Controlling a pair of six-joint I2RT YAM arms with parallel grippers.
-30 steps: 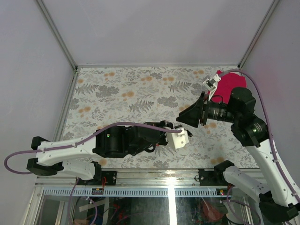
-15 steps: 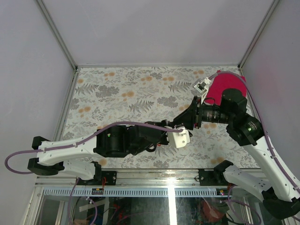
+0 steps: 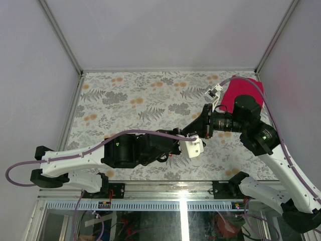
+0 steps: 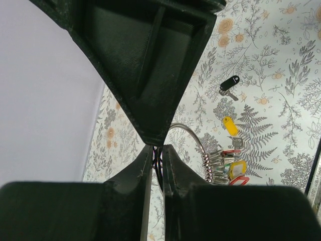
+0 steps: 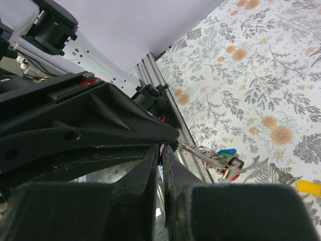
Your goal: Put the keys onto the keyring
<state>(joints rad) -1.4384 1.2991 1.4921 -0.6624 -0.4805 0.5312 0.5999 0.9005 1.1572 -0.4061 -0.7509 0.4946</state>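
My left gripper is shut on the thin silver keyring, held above the table. A bunch of keys with red, yellow and green heads hangs on the ring's far side. My right gripper meets the left one tip to tip, its jaws closed on the ring wire beside the left fingers. From the right wrist view the bunch of keys shows a blue head too. Loose on the table lie a black-headed key and a yellow-headed key. In the top view both grippers join near the table's front centre.
A red cloth-like thing lies at the back right corner, partly under the right arm. A small grey metal piece rests near the yellow key. The floral table mat spreads to the left and back. Grey walls close in three sides.
The right arm has swung left to the left gripper and its jaws have closed from wide apart to nearly together. The left arm has stayed put.
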